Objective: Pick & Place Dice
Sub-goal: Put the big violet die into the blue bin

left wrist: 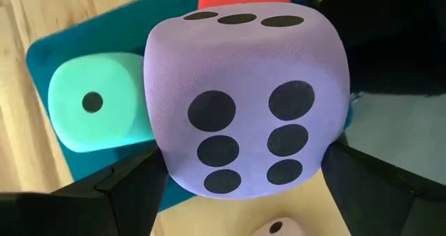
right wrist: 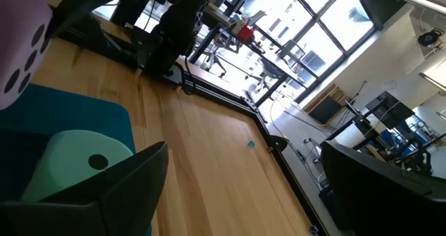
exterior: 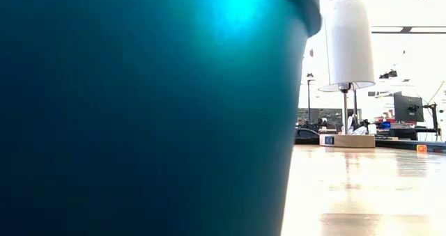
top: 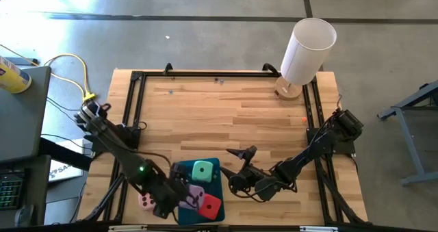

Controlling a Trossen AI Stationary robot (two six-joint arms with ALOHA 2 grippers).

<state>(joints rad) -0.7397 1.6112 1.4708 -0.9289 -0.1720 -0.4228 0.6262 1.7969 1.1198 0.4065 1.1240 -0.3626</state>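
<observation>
High cam overhead; low cam prob. blocked by tray (exterior: 139,111).

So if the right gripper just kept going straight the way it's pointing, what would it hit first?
Probably the mint green die on the teal tray: it sits just ahead of the open right gripper, off to one side, so depth is uncertain; bare table lies beyond.

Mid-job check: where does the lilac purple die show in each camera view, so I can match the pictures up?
High view: lilac purple die at bottom centre, over the teal tray, between the left gripper's fingers.
Low view: not in it; a teal wall fills most of the picture.
Left wrist view: fills the centre, six pips facing the camera.
Right wrist view: a corner at the top left edge.
Shared landmark: the mint green die.
</observation>
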